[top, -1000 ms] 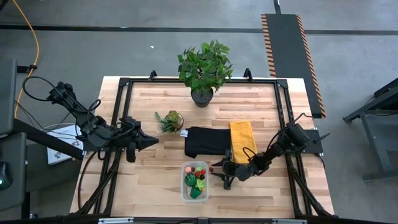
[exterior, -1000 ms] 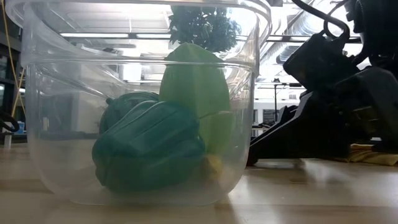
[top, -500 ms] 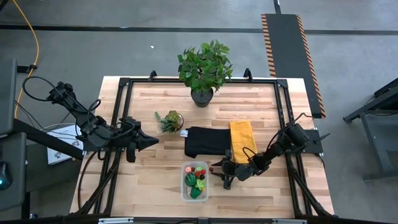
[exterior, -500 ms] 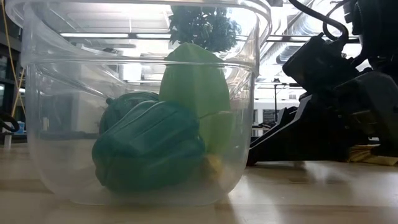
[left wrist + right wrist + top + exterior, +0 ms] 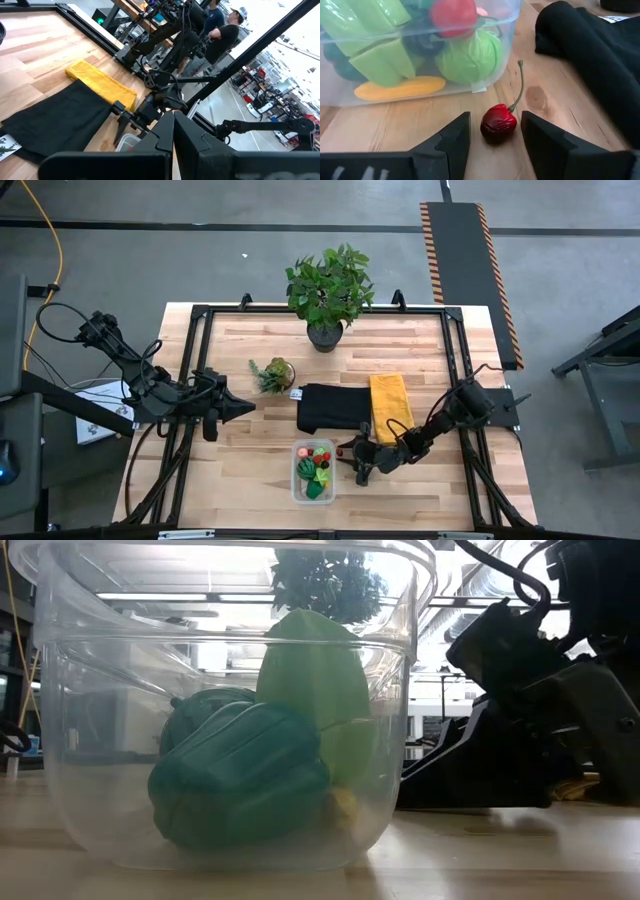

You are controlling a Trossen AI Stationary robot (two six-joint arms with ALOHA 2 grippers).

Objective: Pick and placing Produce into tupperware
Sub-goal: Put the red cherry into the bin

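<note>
Robotics lab or workshop: concrete floor (image 5: 200, 260), hazard-striped ramp (image 5: 465, 270), more robot rigs (image 5: 270, 125), people (image 5: 227, 32) beyond.

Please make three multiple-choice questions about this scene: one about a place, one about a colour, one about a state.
1. Where is the cherry?
A. inside the tupperware
B. on the table beside the tupperware
C. on the yellow cloth

2. What colour is the cloth next to the black cloth?
A. yellow
B. blue
C. white

3. How is the right gripper?
A. shut on a banana
B. out of view
C. jaws apart around the cherry

Answers:
1 B, it lies on wood outside the tupperware.
2 A, the yellow cloth borders the black cloth.
3 C, a jaw stands on each side.
</note>
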